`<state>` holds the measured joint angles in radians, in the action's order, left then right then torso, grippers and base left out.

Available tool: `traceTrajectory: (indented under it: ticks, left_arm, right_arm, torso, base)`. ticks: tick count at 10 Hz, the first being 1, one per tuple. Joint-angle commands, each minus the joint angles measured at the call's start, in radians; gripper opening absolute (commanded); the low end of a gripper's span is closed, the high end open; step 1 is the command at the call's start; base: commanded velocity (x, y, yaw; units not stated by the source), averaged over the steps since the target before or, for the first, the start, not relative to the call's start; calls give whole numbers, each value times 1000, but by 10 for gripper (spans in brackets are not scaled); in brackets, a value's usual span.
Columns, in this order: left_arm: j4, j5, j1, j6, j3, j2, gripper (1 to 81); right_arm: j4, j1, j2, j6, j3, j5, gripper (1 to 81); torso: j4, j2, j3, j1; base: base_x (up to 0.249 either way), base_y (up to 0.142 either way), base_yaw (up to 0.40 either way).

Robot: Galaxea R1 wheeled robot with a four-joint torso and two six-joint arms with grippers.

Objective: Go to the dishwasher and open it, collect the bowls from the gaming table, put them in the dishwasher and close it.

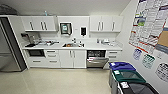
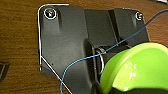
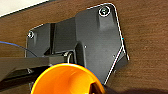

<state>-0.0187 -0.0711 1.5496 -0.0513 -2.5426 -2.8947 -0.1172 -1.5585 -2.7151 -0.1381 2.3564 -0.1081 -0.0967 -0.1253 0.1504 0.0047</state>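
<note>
The dishwasher (image 1: 97, 62) sits under the white counter, right of the sink cabinet. Its steel door hangs tilted open and the dark inside shows above it. A lime-green bowl (image 2: 135, 67) fills the corner of the left wrist view, with my left gripper (image 2: 105, 88) shut on its rim. In the right wrist view an orange bowl (image 3: 67, 80) lies close to the camera, and my right gripper (image 3: 93, 87) is shut on its edge. The gaming table is out of view.
A tall steel fridge (image 1: 7, 50) stands at the far left and a small black oven (image 1: 36, 53) beside it. Blue (image 1: 122, 66), green (image 1: 128, 75) and black (image 1: 140, 87) bins line the right wall. Beige floor (image 1: 55, 80) stretches to the cabinets.
</note>
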Motion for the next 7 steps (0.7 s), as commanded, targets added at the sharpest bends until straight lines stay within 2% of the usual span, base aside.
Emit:
traceTrajectory:
  ticks: [1,7]
  left_arm:
    - [-3,53,-42,4,2,8,10]
    - [-4,53,-44,4,-1,8,10]
  right_arm:
    - [-16,44,22,5,-13,45,10]
    - [-18,45,22,5,-17,47,10]
  torso:
    - [0,0,0,0]
    - [0,0,0,-1]
  base:
    - [228,0,0]
    - [188,0,0]
